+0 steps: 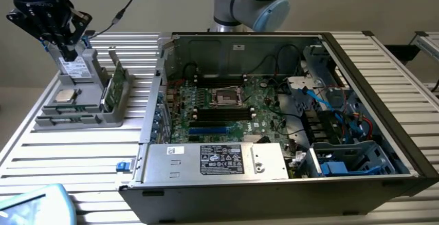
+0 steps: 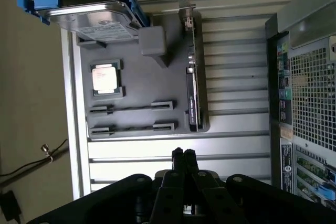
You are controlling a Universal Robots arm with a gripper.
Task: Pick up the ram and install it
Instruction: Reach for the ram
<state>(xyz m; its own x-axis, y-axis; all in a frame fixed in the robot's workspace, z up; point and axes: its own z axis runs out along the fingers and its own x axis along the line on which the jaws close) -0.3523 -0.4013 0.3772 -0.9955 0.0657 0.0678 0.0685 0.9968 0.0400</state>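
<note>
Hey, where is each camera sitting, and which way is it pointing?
Exterior view: off the arm, raised, looking down at the open computer case and grey tray; the arm and hand show.
Wrist view: on the wrist, looking past the shut hand onto the grey tray and processor.
Shared: the grey tray, the hand, the computer case.

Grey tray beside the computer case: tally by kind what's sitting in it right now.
Hard drive with blue rails: 1
Square silver processor chip: 1
Green circuit card: 1
Total in the grey tray: 3
</note>
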